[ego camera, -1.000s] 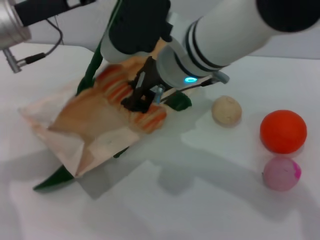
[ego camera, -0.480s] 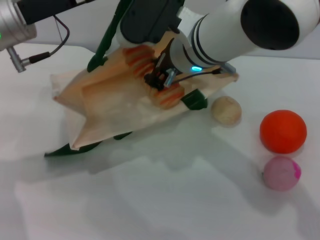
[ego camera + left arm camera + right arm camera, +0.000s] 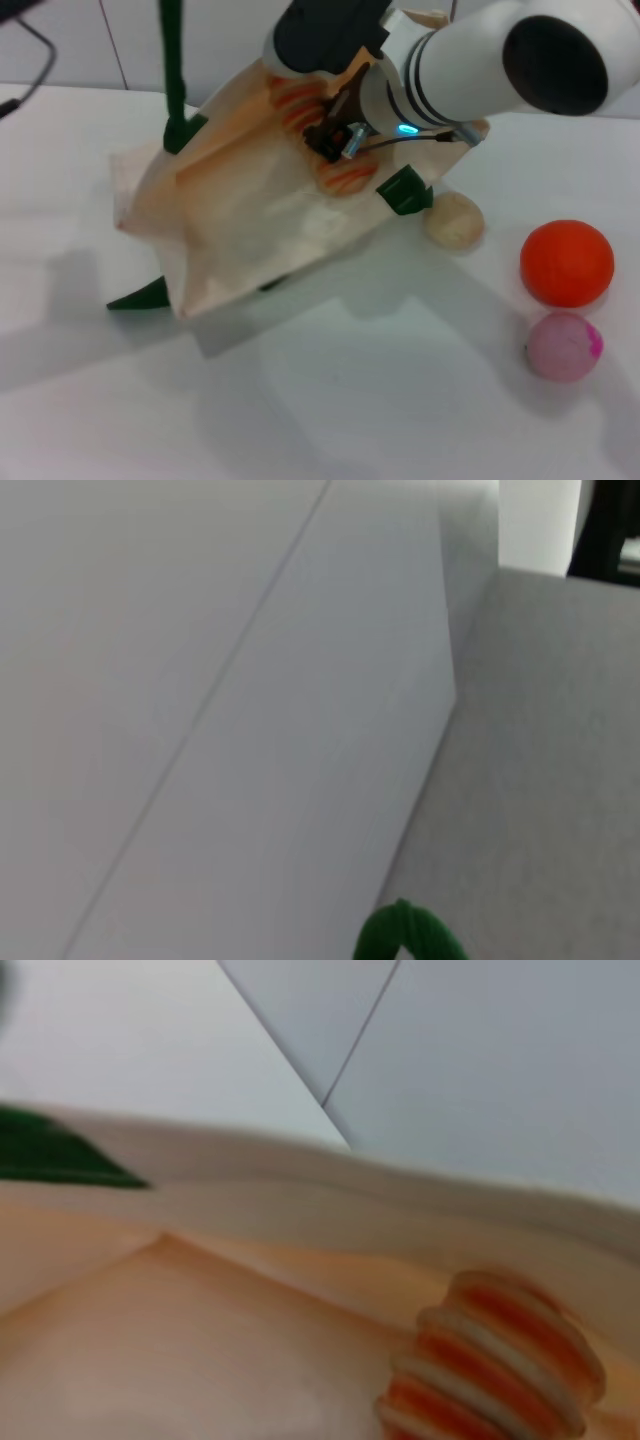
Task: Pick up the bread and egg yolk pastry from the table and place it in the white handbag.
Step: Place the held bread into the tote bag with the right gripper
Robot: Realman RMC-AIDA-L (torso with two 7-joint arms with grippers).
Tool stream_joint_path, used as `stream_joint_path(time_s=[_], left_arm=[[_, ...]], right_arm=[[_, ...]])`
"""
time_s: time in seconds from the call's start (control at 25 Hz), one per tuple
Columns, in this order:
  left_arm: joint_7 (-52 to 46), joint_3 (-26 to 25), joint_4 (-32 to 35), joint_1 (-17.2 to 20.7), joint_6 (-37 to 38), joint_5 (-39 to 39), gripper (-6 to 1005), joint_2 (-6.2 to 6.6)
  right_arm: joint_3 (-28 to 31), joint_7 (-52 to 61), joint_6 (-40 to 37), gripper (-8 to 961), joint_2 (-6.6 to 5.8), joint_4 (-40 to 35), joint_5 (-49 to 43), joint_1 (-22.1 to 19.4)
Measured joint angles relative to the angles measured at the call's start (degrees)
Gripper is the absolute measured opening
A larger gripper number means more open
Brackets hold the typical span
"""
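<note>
The bread [image 3: 325, 135] lies at the open mouth of the white handbag [image 3: 250, 220], its long axis running from about 11 o'clock to 5 o'clock in the head view, the lower end toward the table [image 3: 350, 400]. The right gripper [image 3: 335, 135] is over the middle of the loaf; its fingers are closed on it. The bag's mouth is lifted, with one green handle [image 3: 172, 70] drawn straight up toward 12 o'clock and out of view; the left gripper is not visible. The egg yolk pastry [image 3: 454, 220] rests on the table just beside the bag at 3 o'clock. An orange ball [image 3: 566, 262] and a pink ball [image 3: 563, 346] sit farther toward 4 o'clock, well apart from the bag.
</note>
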Motion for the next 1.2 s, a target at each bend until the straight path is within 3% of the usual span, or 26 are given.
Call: stream_joint_path(time_s=[0.4,0.64,0.84,0.96,1.2], left_arm=[[0.57,-2.06,-0.30,3.47,0.00,-3.19,114,1.46],[1.29,-3.05,-0.31,4.44,1.02,-2.77,113,1.62],[1.80,-3.08,-0.40,4.77,3.17,-2.68,113,1.68],[2.10,-3.08,-0.40,4.84,4.14,-2.60,113,1.67],[2.31,-3.10,-0.45,4.87,5.16,-2.59,114,1.67]], right_arm=[[-0.26,-2.86,-1.81,307,-0.06,-0.21,0.51,-2.25],[0.04,-9.67,-0.85,284,-0.30,-8.26,5.12,-6.94],[1.85,-17.23,2.99,521,-0.44,-13.37,10.68,-9.62],[2.95,-19.07,3.58,777,-0.44,-14.82,12.22,-10.70],[5.87,-21.41,7.79,915,-0.49,-17.87,13.09,-12.77]])
